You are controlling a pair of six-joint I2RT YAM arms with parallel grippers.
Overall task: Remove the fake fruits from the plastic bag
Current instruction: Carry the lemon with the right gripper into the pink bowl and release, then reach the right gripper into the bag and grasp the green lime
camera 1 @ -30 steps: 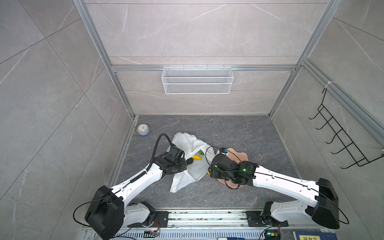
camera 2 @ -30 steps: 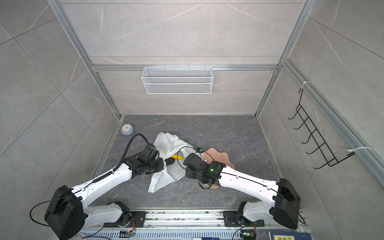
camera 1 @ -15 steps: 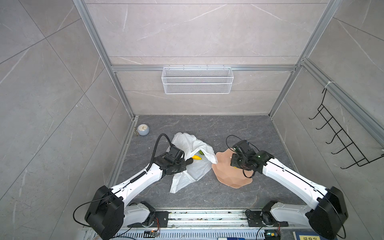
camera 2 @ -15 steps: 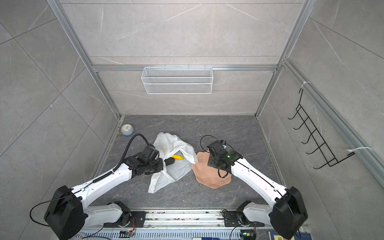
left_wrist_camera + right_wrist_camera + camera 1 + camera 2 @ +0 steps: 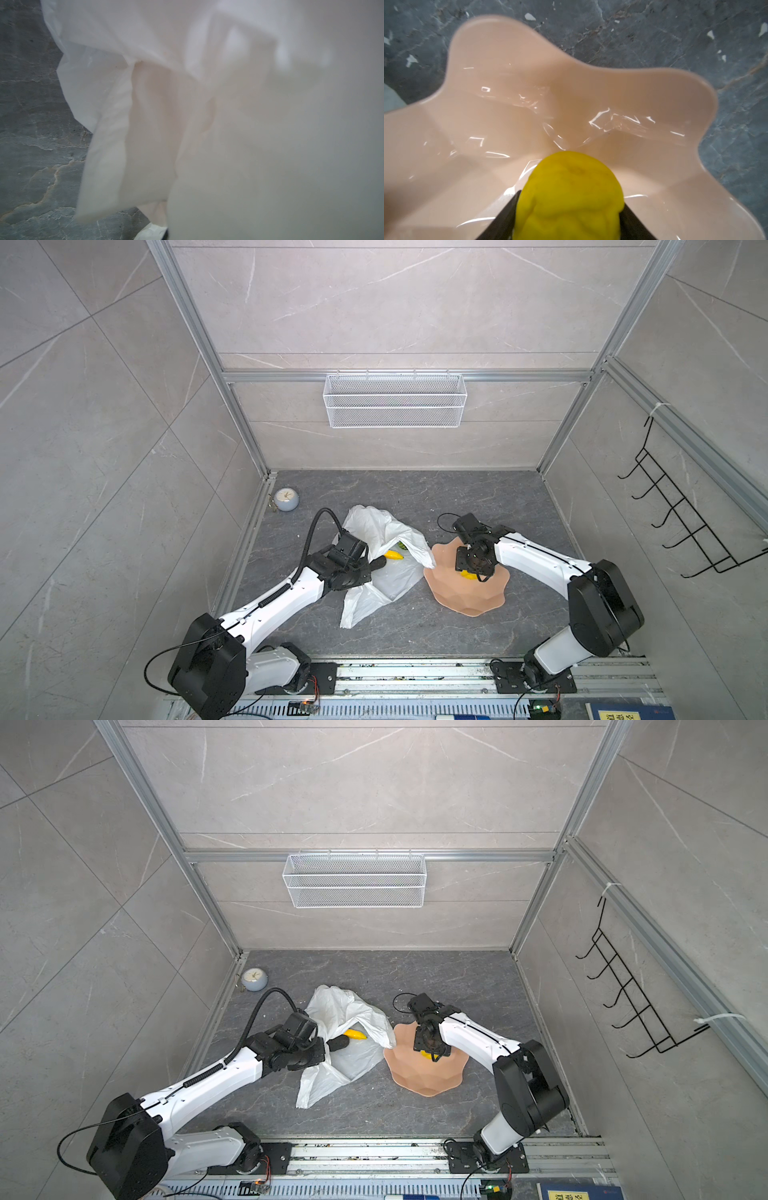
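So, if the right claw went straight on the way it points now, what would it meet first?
The pink scalloped plate, most likely. The right claw points down into it with the bumpy yellow fruit between its fingers, so the fruit would touch the plate's inside first. The gap between them is unclear.

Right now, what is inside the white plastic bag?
At the open mouth of the white plastic bag, a yellow banana and part of a green fruit show. Anything deeper is hidden under the crumpled plastic.

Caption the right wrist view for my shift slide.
Bumpy yellow fruit between the jaws, over the glossy pink scalloped plate on a grey marbled tabletop.
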